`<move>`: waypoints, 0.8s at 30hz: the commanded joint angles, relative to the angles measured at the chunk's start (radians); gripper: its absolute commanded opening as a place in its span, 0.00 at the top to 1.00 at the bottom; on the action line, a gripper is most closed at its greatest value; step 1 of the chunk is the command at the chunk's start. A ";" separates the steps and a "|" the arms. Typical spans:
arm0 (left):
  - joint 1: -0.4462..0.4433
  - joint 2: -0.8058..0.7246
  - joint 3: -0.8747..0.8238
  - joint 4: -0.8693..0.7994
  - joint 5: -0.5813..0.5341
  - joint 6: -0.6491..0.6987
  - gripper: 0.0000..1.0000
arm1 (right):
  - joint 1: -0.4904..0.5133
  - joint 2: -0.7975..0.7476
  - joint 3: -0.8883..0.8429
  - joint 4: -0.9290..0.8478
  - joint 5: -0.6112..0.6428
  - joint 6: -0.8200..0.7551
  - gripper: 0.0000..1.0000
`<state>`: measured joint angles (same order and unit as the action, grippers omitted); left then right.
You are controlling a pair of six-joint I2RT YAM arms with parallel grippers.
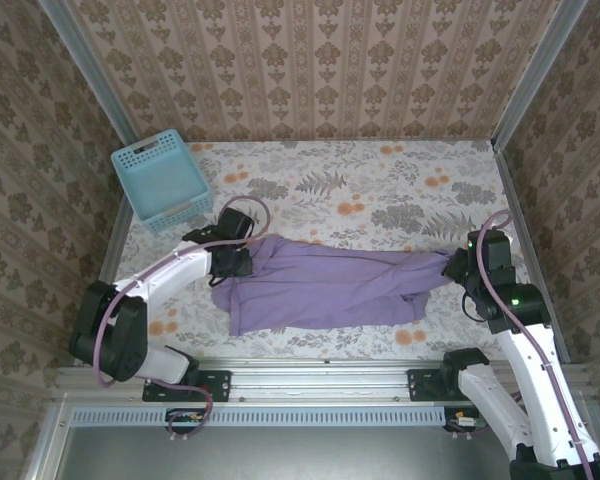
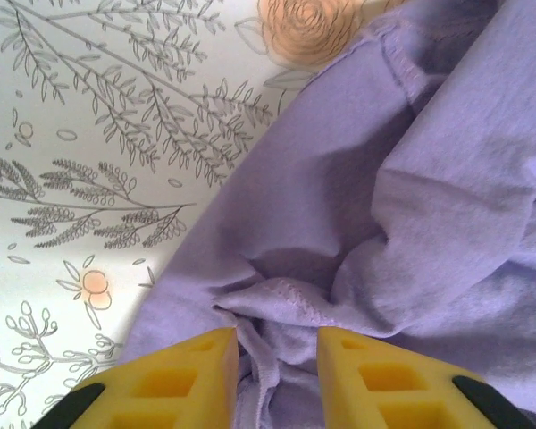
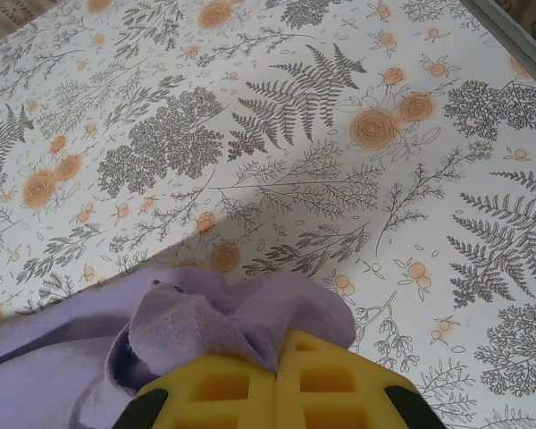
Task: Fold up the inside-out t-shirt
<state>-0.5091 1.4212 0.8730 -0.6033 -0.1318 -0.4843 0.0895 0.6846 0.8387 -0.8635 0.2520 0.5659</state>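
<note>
Top external: t-shirt (image 1: 320,285) lengthwise left-right.

Your left gripper (image 2: 277,347) sits at the bottom edge: two yellow fingers (image 2: 192,380) with a gap between them and a bunched fold of the t-shirt (image 2: 429,206) lying below it. A stitched hem (image 2: 286,293) lies just above the fingertips. Lavender creases fan up and to the right. The flowered table cover (image 2: 80,134) lies bare at left, and the shirt edge touches an orange rose print (image 2: 304,27) at the top.

no readable text, labels or numbers anywhere
</note>
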 commanded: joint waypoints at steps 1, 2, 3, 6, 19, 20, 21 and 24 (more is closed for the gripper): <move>0.004 0.042 0.023 -0.056 -0.006 0.013 0.68 | -0.007 -0.005 0.017 0.004 -0.020 -0.018 1.00; 0.004 0.052 0.020 -0.052 -0.002 0.013 0.68 | -0.008 -0.005 0.015 0.006 -0.020 -0.018 1.00; 0.004 0.062 0.016 -0.046 -0.002 0.016 0.68 | -0.009 -0.005 0.017 0.006 -0.020 -0.018 1.00; 0.007 0.087 0.005 -0.034 0.007 0.015 0.68 | -0.012 -0.002 0.023 0.000 -0.017 -0.025 1.00; 0.029 0.111 -0.012 -0.033 0.002 -0.014 0.71 | -0.027 0.003 0.034 0.004 -0.022 -0.034 1.00; 0.033 0.110 -0.015 -0.034 0.002 -0.017 0.71 | -0.028 0.002 0.036 0.005 -0.023 -0.034 1.00; 0.034 0.108 -0.019 -0.033 0.002 -0.021 0.70 | -0.028 0.001 0.033 0.009 -0.025 -0.034 1.00; 0.040 0.108 -0.035 -0.007 0.020 -0.019 0.71 | -0.029 0.002 0.022 0.015 -0.033 -0.029 1.00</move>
<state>-0.4763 1.5253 0.8600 -0.6121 -0.1265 -0.4934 0.0677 0.6876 0.8391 -0.8635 0.2298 0.5484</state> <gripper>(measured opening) 0.297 0.064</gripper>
